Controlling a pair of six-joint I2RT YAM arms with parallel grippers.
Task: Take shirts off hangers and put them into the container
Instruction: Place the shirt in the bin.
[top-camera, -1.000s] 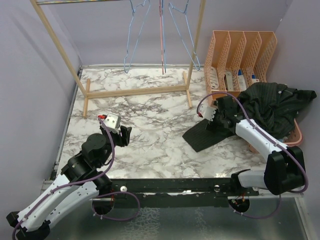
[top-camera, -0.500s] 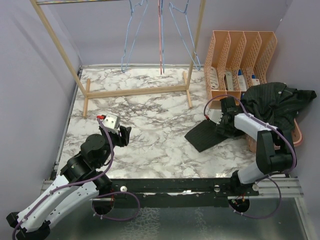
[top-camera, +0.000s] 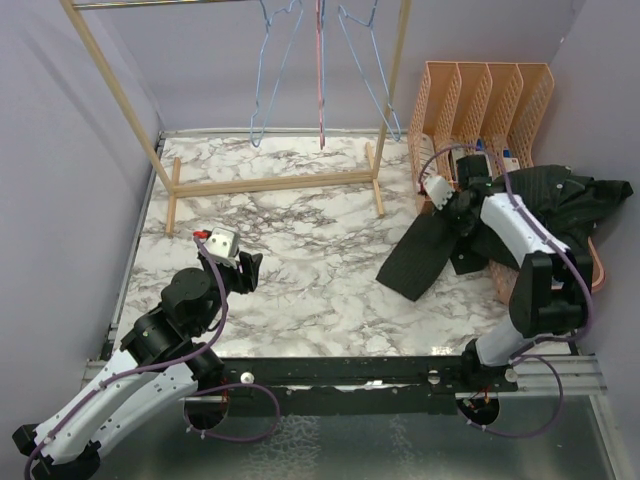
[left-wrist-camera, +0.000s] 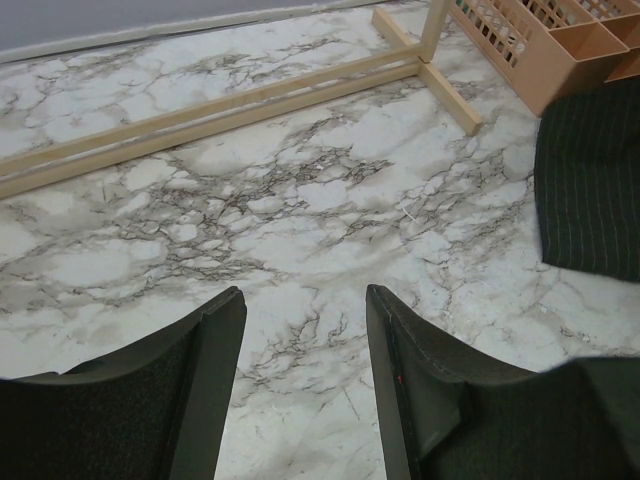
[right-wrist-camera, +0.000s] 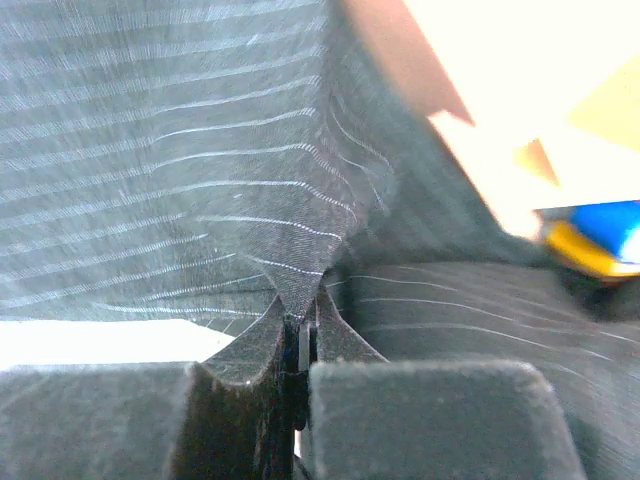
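Observation:
The black pinstriped shirt (top-camera: 562, 203) lies heaped over the salmon-pink container (top-camera: 598, 264) at the right. One sleeve (top-camera: 415, 258) trails down onto the marble. My right gripper (top-camera: 462, 206) is shut on a fold of this shirt (right-wrist-camera: 200, 150), the cloth pinched between the fingertips of the right gripper (right-wrist-camera: 300, 322). My left gripper (top-camera: 248, 272) hovers over the near-left marble, open and holding nothing (left-wrist-camera: 305, 300). The sleeve's end (left-wrist-camera: 590, 190) shows at that view's right edge. Three bare wire hangers, light blue (top-camera: 268, 75), pink (top-camera: 321, 75) and light blue (top-camera: 362, 60), hang from the rack.
A wooden rack (top-camera: 270, 183) stands across the back, its foot bars on the marble (left-wrist-camera: 200, 115). A peach four-slot file organizer (top-camera: 482, 105) stands at the back right, beside the shirt. Purple walls close in left, back and right.
My right gripper went from open to shut on the black shirt's sleeve and moved level toward the organizer, pulling the sleeve back. The left arm has not moved.

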